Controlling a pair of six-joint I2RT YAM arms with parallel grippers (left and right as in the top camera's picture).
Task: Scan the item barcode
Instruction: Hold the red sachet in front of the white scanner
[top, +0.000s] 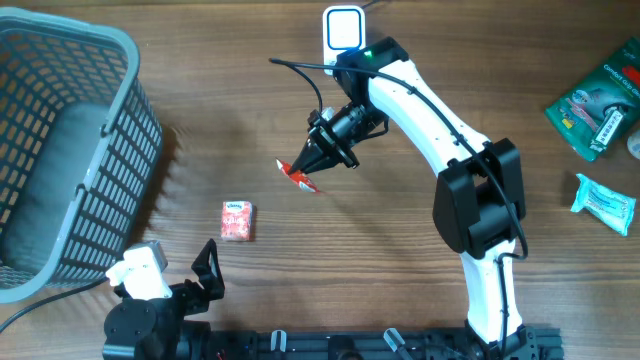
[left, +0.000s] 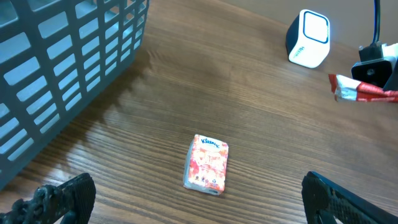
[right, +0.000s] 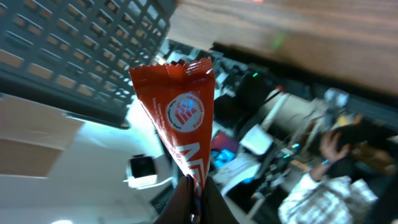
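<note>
Red packet (top: 297, 176) pinched in your right gripper (top: 309, 164), over mid-bench.
Jaws clamped on one end; the packet juts out past the fingertips, the scanner (top: 343, 28) at the far edge behind. Your left gripper (left: 198, 203) gapes wide at the near edge, holding nothing.

On a brown wood-grain table (top: 250, 120): at the far left, a grey slatted basket (top: 120, 120), running past the edge of the overhead view; near the front, right of the basket and apart from it, a small pink-and-white Kleenex tissue pack (top: 237, 220) lying flat; at the back, near the middle, a white scanner (top: 343, 28) with a blue-rimmed face, standing upright; at the far right, a green packet (top: 590, 105) and, nearer the front, a pale blue packet (top: 604, 202), both well apart from the rest.
</note>
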